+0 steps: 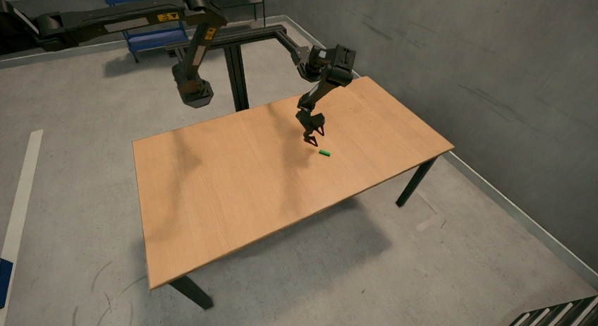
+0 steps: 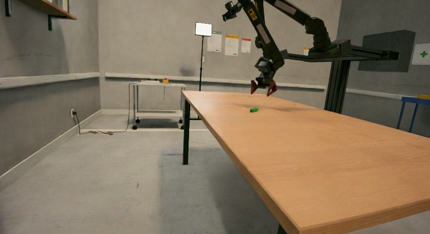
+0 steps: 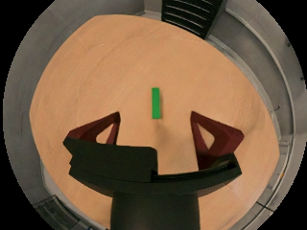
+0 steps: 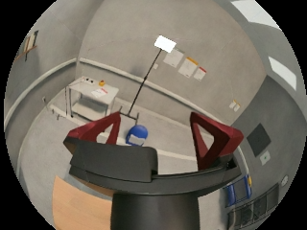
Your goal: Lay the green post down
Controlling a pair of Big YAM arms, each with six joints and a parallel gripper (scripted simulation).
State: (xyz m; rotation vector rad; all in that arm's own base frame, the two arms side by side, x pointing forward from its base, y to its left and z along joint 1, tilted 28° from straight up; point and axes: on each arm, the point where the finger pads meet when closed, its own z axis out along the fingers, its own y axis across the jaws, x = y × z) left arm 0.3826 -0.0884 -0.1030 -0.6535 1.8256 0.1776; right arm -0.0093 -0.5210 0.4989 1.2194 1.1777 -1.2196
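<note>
The green post (image 1: 324, 152) (image 2: 253, 110) (image 3: 155, 103) lies lengthwise on its side on the wooden table (image 1: 235, 176) (image 2: 316, 153) (image 3: 96, 62). My left gripper (image 1: 320, 140) (image 2: 259, 94) is open and empty. It hangs above the table, to the post's upper left in the top view. In the left wrist view the post shows ahead and between the spread fingers, untouched and lower down. My right gripper (image 4: 155, 114) is open and empty, held up away from the post. The right wrist view looks mainly at the wall and floor.
The arms' support stand (image 1: 237, 77) (image 2: 336, 84) is behind the table. A white cart (image 2: 158, 84) (image 4: 93, 91) and a lamp stand (image 2: 201, 60) (image 4: 145, 79) are beyond the table's far end. A grey wall (image 1: 470, 79) runs past one table end.
</note>
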